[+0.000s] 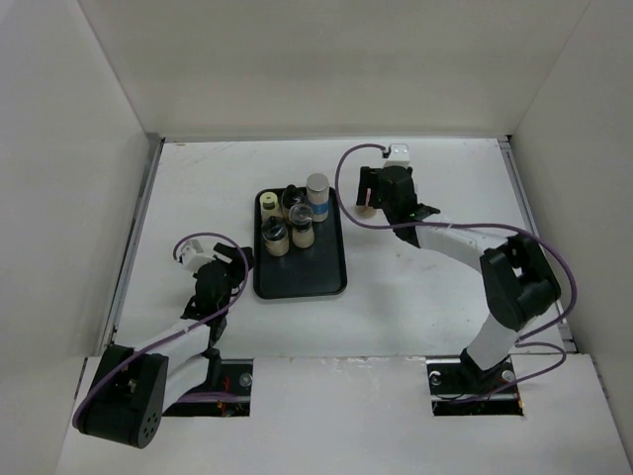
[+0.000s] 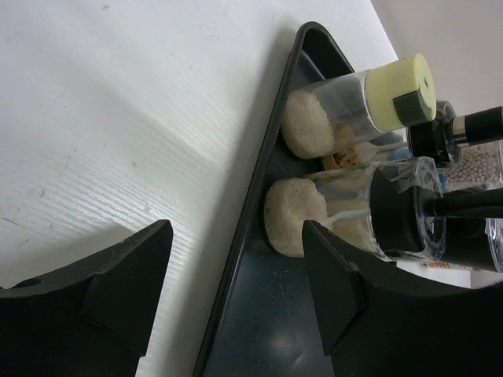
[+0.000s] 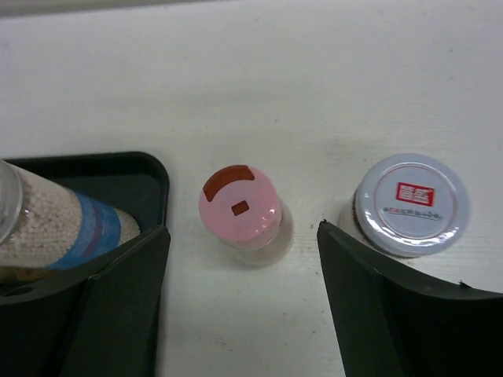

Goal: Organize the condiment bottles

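Right gripper (image 3: 242,236) is hovering over the pink-capped jar (image 3: 240,208)
Jaws are standing apart, tray (image 3: 151,168) and white-lidded jar (image 3: 411,203) flanking it; left gripper (image 2: 236,229) is also gaping, straddling the tray's edge.

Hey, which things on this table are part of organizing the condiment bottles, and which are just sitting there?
Part of the job: cream-capped jar, blue-banded bottle, black-capped jars, pink-capped jar, white-lidded jar, black tray.
Just sitting there: nothing.
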`<state>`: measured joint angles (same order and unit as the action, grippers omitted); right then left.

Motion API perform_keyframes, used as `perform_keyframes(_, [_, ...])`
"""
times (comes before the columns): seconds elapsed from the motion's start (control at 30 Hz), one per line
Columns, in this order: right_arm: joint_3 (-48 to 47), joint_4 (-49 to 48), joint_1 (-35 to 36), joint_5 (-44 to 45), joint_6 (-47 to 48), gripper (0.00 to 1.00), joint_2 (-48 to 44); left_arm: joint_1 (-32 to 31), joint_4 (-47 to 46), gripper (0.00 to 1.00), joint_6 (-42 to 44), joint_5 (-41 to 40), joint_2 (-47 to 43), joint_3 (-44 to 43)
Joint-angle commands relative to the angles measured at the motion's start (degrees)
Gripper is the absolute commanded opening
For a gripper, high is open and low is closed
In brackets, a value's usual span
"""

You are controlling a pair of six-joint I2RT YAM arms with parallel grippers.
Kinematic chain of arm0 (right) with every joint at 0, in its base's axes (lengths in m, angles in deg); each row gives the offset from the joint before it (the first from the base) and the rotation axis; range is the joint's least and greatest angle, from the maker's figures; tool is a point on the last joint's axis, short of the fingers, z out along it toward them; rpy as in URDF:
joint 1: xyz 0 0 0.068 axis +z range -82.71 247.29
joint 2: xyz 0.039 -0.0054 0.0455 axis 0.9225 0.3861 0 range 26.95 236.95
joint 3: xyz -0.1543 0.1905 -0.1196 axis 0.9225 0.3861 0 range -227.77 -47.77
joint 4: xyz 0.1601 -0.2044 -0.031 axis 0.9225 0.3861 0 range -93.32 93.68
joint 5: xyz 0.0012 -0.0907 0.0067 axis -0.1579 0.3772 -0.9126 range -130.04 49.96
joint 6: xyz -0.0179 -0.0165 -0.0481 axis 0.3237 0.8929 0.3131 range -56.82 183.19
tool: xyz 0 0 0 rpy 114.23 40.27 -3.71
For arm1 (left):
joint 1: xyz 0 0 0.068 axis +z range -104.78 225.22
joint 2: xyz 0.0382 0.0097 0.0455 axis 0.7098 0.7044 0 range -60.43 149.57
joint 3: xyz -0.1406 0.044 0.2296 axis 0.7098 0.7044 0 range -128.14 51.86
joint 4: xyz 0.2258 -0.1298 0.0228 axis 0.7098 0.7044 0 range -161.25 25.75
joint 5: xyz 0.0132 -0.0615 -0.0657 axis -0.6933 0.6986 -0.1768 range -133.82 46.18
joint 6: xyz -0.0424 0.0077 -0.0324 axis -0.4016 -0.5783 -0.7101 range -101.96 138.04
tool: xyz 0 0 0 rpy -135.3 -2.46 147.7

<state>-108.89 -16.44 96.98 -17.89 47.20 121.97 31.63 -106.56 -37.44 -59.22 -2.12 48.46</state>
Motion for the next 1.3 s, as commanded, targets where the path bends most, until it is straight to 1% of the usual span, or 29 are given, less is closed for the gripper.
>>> perform_keyframes(0.0, [-5.0, -0.7, 0.1, -3.3, 3.7, 0.82, 3.4, 0.1, -3.9, 0.66, 0.5, 1.1, 0.1, -2.2])
perform_keyframes(0.1, [-7.1, -0.5, 0.1, -3.5, 4.0, 0.79, 6.3, 0.2, -3.9, 0.66, 0.6, 0.8, -0.6, -2.0])
perform_keyframes(0.2, [-8.5, -0.8, 0.0, -3.0, 4.7, 0.77, 8.9, -0.3, -3.9, 0.66, 0.6, 0.8, 0.4, -2.4])
perform_keyframes(0.33, [-9.2, -1.0, -0.4, -1.7, 4.8, 0.77, 10.4, -0.5, -4.5, 0.66, 0.6, 0.8, 0.9, -2.5])
perform_keyframes(0.4, [-9.7, -1.3, -0.8, -1.8, 4.8, 0.75, 11.4, -0.4, -4.9, 0.66, 0.4, 1.1, 1.5, -2.5])
perform_keyframes(0.5, [-10.2, -1.3, -1.2, -1.6, 4.8, 0.67, 12.3, -0.1, -4.9, 0.66, 0.3, 1.2, 1.2, -2.4])
perform_keyframes(0.6, [-9.4, -1.6, -1.3, -1.3, 4.0, 0.54, 11.7, -0.3, -4.9, 0.66, 0.6, 0.9, 1.5, -2.7])
perform_keyframes(0.7, [-6.6, -3.0, -1.1, 0.4, 3.6, 0.52, 7.9, 0.0, -4.9, 0.66, 0.3, 1.2, 1.1, -2.5])
perform_keyframes(0.83, [-0.8, -4.8, 2.2, 1.6, 3.0, 0.51, -0.5, -0.1, -4.9, 0.66, 0.4, 1.1, 0.8, -2.4])
perform_keyframes(0.97, [2.9, -4.9, 7.2, 1.7, 1.0, 0.51, -4.9, -0.1, -4.9, 0.66, 0.6, 0.8, 0.8, -2.4])
perform_keyframes(1.1, [3.0, -6.2, 11.8, 1.8, 0.4, 0.51, -5.0, 0.1, -4.9, 0.66, 0.2, 1.4, 0.8, -2.3])
perform_keyframes(1.27, [-0.7, -6.7, 15.7, 1.7, 0.2, 0.51, 0.0, 0.4, -4.9, 0.66, 0.3, 1.4, 0.3, -2.1])
